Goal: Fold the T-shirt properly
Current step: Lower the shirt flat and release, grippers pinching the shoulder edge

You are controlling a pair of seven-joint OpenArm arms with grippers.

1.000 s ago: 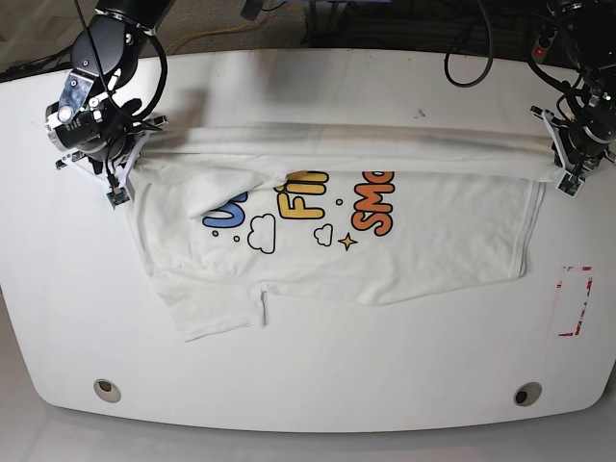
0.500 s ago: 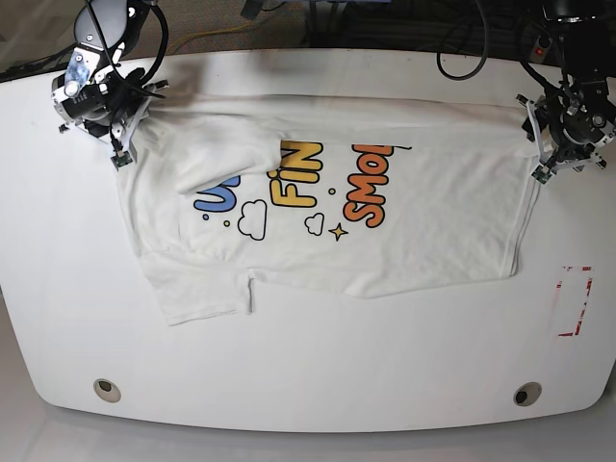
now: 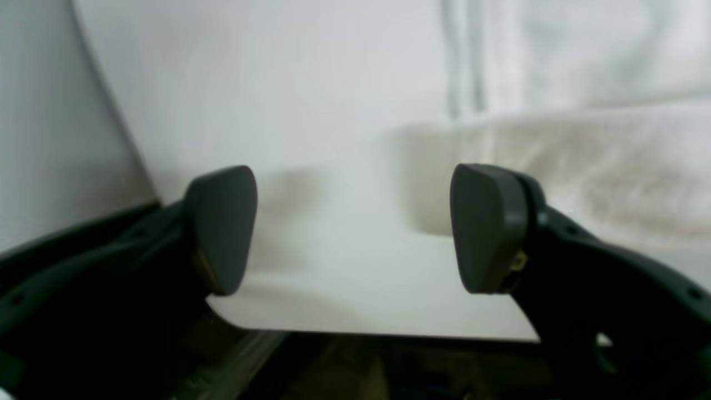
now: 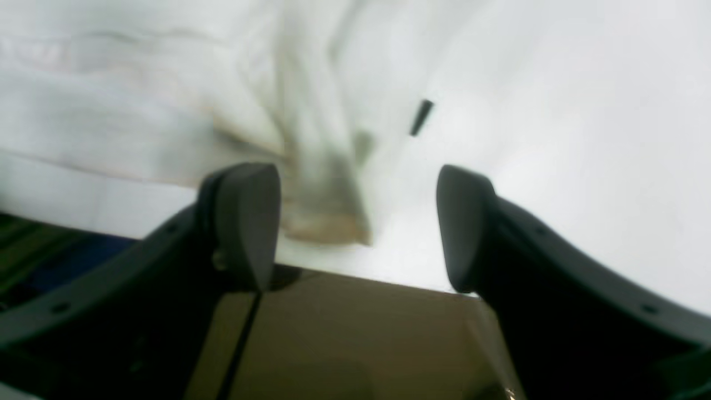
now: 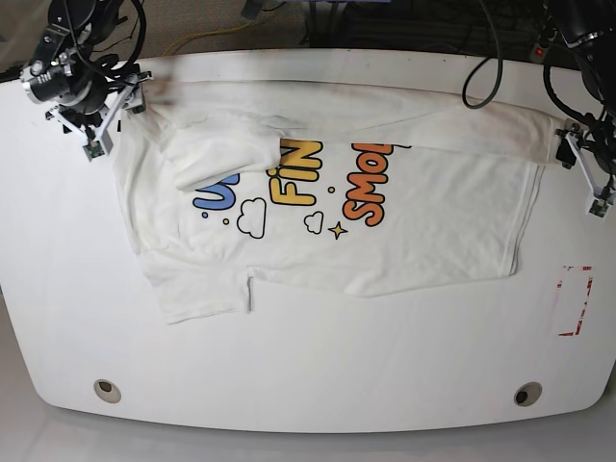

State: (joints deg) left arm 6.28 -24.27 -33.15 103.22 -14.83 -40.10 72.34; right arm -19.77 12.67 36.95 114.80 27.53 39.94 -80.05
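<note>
Plainly one T-shirt (image 5: 327,202) lies flat (lettering up); left gripper (image 3: 355,228) and right gripper (image 4: 355,228) both gape, empty.

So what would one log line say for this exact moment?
white cotton T-shirt: flat on white table, lettering up | left gripper: open, empty | right gripper: open, empty, at shirt edge

Left gripper (image 3: 355,228) jaws spread wide, nothing between the pads (image 3: 222,228); in the base view its arm (image 5: 577,38) sits at the far right, wrist raised. Right gripper (image 4: 355,228) also parted wide, empty; its arm (image 5: 82,19) at the far left corner, wrist angled down and outward. Both grippers well apart.
</note>
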